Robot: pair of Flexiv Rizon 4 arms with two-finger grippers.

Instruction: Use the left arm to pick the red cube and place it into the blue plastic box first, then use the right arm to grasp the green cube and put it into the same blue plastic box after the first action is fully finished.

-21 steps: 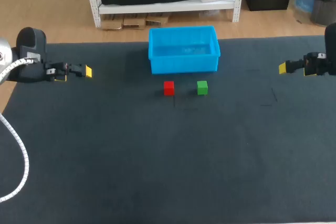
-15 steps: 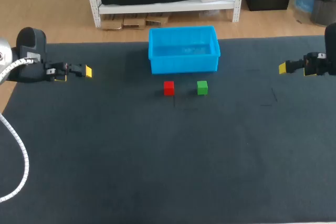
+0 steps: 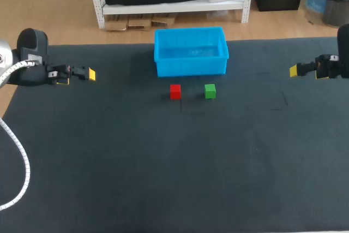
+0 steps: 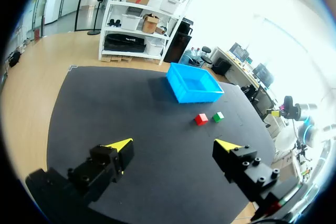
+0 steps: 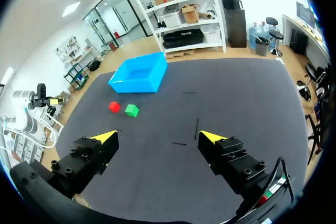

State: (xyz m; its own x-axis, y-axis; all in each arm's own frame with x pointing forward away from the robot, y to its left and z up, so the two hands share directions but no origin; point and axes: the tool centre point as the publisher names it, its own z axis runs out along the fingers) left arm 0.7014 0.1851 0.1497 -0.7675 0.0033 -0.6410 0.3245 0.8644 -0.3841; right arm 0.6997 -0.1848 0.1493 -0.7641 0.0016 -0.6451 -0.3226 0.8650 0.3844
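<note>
Tabletop (image 3: pixel 163 178) looks like matt, felt-like dark cloth, no shine. Blue plastic box (image 3: pixel 190 68) is smooth, faintly glossy. Red cube (image 3: pixel 175 91) and green cube (image 3: pixel 210 91) are smooth-faced. Left claw (image 4: pixel 174 144) and right claw (image 5: pixel 157 136): matt black.

Left arm (image 3: pixel 28 68): well off to the left of the blue plastic box (image 3: pixel 191 67). Left gripper (image 3: pixel 87 74) held slanting, about halfway between level and straight down, pointing toward the box, fingers spread wide, nothing between.

Right arm (image 3: pixel 334 67): well off to the box's right. Right gripper (image 3: pixel 295 70) slanting down likewise, facing the box, fingers likewise wide apart, holding nothing.
</note>
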